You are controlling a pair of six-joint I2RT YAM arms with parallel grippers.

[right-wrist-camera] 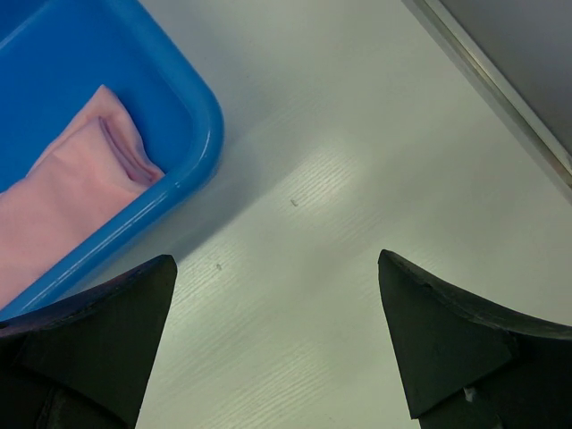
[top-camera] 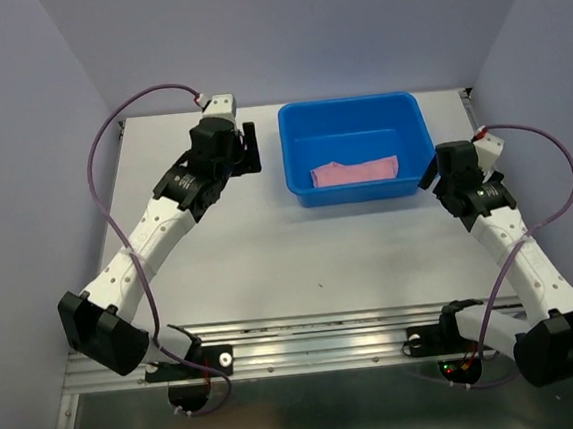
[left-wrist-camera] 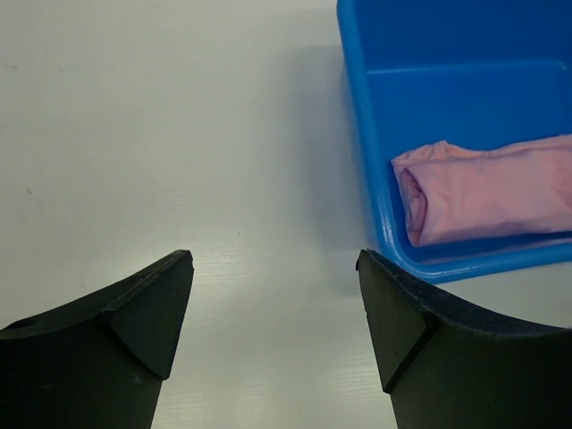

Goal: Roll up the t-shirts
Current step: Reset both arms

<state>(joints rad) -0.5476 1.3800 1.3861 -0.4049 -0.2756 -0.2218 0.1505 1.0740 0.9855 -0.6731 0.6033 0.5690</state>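
One light pink thin-fabric t-shirt lies rolled in the blue rectangular plastic bin, upper centre of the top view, long axis left-to-right. The left gripper at the bin's left and the right gripper at its right both stand spread and empty. The right seems nearer the roll.

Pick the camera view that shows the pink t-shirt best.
Top external: the whole t-shirt lies rolled in the bin. Left wrist shows one end, close; right wrist the other, both cut off.

We see the t-shirt as soft matt cloth, the bin smooth glossy plastic, the tabletop finely grained.
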